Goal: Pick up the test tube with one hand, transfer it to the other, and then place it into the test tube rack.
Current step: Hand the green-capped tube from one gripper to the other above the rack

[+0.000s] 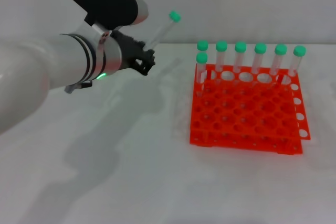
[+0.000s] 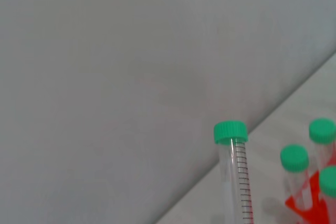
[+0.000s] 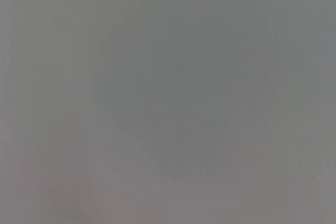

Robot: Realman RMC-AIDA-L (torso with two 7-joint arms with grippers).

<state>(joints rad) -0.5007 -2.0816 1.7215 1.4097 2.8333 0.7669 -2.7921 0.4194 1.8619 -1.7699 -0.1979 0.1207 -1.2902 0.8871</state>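
My left gripper (image 1: 147,59), black and clawed on a white-and-silver arm with a green light, is shut on the test tube (image 1: 161,31). It holds the tube in the air, left of the rack, tilted with the green cap up and to the right. The tube also shows in the left wrist view (image 2: 234,174), cap uppermost. The orange test tube rack (image 1: 247,108) stands on the table at the right, with several green-capped tubes (image 1: 260,59) along its back row. My right gripper is out of view; the right wrist view shows only plain grey.
The white table (image 1: 131,171) spreads in front of and left of the rack. A grey wall (image 1: 252,3) rises behind it. My left arm's shadow lies on the table at the left.
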